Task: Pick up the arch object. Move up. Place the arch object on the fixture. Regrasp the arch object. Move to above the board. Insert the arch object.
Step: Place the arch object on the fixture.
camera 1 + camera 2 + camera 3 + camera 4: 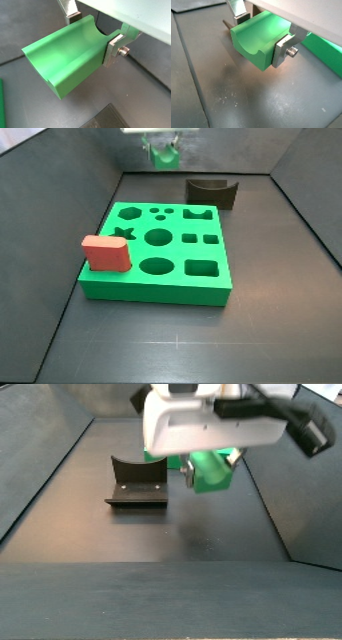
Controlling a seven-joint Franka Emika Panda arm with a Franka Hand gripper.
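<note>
The arch object (63,57), bearing no readable writing, sits clamped in the claw (93,32), raised above the floor.

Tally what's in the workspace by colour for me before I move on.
Green: 2, the arch object held in the gripper up in the air, and the board on the floor.
Red: 1, the red block on the board.
Dark: 1, the fixture.
Total: 4.

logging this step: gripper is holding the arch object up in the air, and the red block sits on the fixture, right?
Not quite. The gripper does hold the arch object aloft, but the red block sits on the board, not the fixture, as a side view shows.
</note>
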